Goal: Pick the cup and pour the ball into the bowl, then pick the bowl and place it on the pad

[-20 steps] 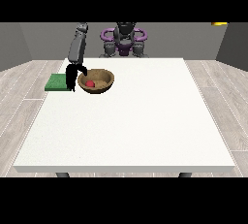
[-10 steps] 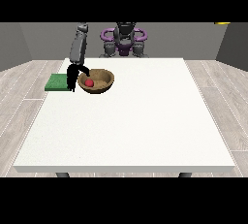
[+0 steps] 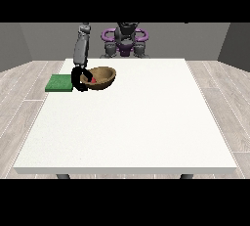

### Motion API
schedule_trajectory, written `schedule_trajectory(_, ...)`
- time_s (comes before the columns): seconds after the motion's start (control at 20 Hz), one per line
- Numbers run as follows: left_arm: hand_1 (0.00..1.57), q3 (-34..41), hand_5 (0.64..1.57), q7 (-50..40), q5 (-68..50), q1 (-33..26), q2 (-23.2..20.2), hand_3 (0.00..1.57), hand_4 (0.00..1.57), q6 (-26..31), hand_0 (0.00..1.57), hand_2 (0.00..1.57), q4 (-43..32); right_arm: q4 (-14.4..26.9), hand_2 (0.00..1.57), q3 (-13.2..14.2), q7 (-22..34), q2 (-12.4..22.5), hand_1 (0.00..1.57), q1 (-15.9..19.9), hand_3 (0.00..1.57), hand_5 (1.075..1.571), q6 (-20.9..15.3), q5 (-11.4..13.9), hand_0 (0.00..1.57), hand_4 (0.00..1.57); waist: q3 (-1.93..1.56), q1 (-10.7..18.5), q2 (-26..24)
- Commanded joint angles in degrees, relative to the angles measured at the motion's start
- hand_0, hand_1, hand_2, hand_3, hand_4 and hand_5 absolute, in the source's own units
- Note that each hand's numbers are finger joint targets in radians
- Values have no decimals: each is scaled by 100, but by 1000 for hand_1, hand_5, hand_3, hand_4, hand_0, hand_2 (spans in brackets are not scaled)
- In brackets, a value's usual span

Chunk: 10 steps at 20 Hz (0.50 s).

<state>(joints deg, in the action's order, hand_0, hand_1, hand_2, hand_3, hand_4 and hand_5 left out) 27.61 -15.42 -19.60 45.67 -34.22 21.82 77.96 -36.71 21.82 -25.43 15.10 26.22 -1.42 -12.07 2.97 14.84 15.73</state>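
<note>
Compared with the frame one second earlier, the wooden bowl [image 3: 101,78] is seen raised off the white table [image 3: 127,122] and tipped, its right rim higher than its left; before, it sat flat on the tabletop. Half a second earlier the lift has not yet begun. The bowl's position in the upper left of the frame is otherwise little changed, and it is not yet over the pad.

The hand at the view's left [image 3: 80,77] is found at the bowl's left rim, with dark fingers curled over the edge, so the hand is clamped on the bowl. The grey forearm [image 3: 81,49] rises from it nearly straight up toward the top of the frame, much as in the earlier frames.

A small red ball [image 3: 93,80] is visible inside the bowl, near its left wall, just beside the fingers. In the earlier frames it also lies in the bowl.

The green pad [image 3: 59,83] lies flat on the table's upper-left corner, just left of the hand and unmoved. Whether the bowl's underside touches the pad's edge cannot be told.

The robot's torso [image 3: 125,41], with purple rings at its sides, is seen at top centre behind the table. The other hand is not seen anywhere in the frame.

No brands, labels or readable writing are observed.
</note>
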Motion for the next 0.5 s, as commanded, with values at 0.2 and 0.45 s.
schedule_trajectory(0.2, 0, 147, 1527, -116, -172, -149, -102, 0, 1160, 58, 0, 0, -108, 227, 1571, -53, 835, 569, 1571, -464, 1292, 1542, -807, 366, 1571, 995, -287, -88, -22)
schedule_trajectory(0.45, 0, 332, 1528, 103, -180, -355, -281, 0, 1191, 312, 0, 0, -753, -280, 1571, -363, 2000, 1203, 1571, -12, 1111, 1548, -945, 524, 1571, 1026, -263, -393, -357)
